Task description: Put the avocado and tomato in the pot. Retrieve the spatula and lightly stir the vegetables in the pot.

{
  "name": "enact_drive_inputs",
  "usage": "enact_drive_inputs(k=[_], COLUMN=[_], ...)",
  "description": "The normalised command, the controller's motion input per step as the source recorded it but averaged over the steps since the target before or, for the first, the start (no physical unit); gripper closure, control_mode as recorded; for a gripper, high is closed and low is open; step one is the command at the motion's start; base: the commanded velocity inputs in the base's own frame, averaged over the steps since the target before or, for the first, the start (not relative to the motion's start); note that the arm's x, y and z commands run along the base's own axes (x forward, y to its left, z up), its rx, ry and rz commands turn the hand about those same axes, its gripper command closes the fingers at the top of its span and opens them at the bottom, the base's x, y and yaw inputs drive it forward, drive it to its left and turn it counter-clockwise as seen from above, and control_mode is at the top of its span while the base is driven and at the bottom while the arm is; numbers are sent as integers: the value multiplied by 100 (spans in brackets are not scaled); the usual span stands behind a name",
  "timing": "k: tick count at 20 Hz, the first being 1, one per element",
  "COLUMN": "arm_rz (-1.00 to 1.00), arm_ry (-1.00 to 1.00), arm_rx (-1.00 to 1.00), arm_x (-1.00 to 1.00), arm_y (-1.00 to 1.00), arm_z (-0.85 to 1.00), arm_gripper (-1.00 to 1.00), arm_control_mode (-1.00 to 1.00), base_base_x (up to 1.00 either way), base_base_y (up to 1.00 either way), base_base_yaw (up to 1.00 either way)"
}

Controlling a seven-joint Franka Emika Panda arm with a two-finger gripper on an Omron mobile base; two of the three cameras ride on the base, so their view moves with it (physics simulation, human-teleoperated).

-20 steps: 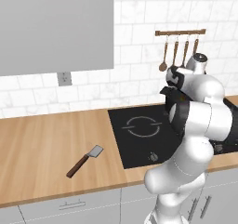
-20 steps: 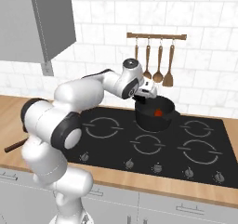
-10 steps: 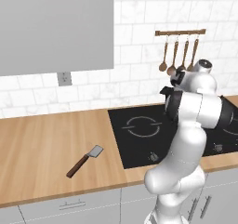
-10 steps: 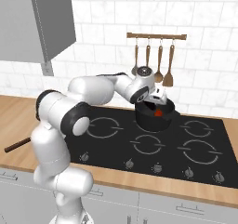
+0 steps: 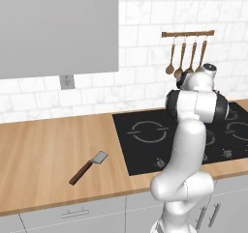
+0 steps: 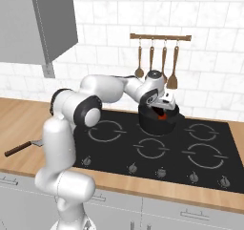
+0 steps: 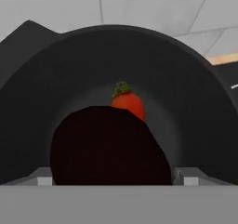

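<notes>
Now, from the left base view, I see the spatula (image 5: 88,167) lying on the tabletop, well apart from the hob (image 5: 145,145); in the right base view the gripper (image 6: 163,106) hangs over the pot (image 6: 158,121); in the hand view the jaws stand apart, avocado (image 7: 109,146) between them and tomato (image 7: 130,103) in the pot; only the tomato seems placed; next, I judge, release the avocado.

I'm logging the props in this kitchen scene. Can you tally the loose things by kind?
Vegetables: 2, avocado and tomato
Pots: 1, pot
Spatulas: 1, spatula
Hanging utensils: 4
Total: 8
</notes>
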Motion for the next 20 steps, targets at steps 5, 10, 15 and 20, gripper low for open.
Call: enact_drive_inputs(k=[5,10,15,20], arm_rz=[0,0,0,0], arm_ry=[8,0,0,-11], arm_rx=[0,0,0,0], arm_x=[30,5,0,-72], arm_y=[0,0,0,29], arm_z=[-14,9,9,57], arm_gripper=[-100,-100,-100,-100], arm_control_mode=[-100,-100,-100,-100], base_base_x=[0,0,0,0], base_base_y=[0,0,0,0], base_base_yaw=[0,0,0,0])
